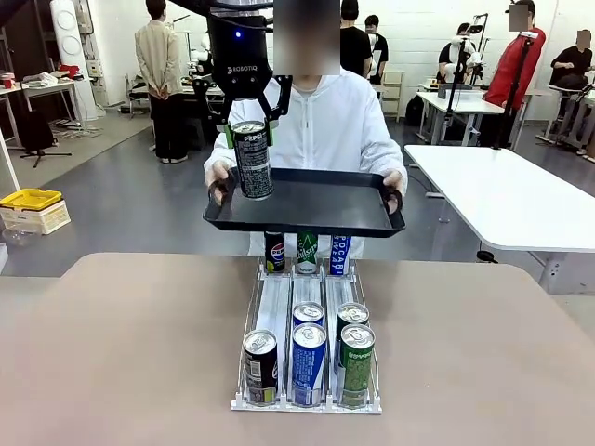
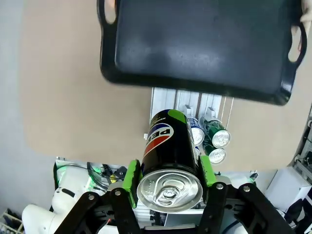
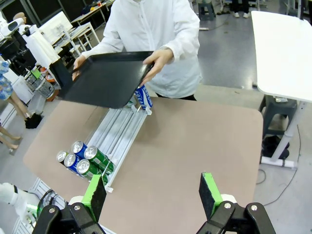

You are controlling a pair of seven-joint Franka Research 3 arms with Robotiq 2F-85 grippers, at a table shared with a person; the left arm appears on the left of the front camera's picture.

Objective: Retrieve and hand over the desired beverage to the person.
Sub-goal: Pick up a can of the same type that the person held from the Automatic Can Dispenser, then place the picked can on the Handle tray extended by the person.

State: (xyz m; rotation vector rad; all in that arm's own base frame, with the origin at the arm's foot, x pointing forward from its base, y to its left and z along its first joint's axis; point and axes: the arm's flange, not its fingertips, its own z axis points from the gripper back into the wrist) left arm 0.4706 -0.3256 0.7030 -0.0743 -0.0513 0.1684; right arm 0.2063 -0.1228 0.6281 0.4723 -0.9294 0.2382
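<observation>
1. While our right gripper [image 3: 153,191] hangs empty, jaws apart, at the bottom edge, the clear plastic can rack [image 1: 277,302], lower centre, lies beneath any drop.
2. Upper centre, our left gripper [image 1: 249,133] clamps the black Pepsi can [image 1: 253,165] over the black plastic tray [image 1: 321,200]; releasing high could topple it.
3. The person in the white hooded jacket [image 1: 339,121] holds the tray aloft; pressing down could tip it.

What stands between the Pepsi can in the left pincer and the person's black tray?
Nothing visible. The left pincer grips the Pepsi can right at the black tray that the person holds, and the tray's surface is bare.
</observation>
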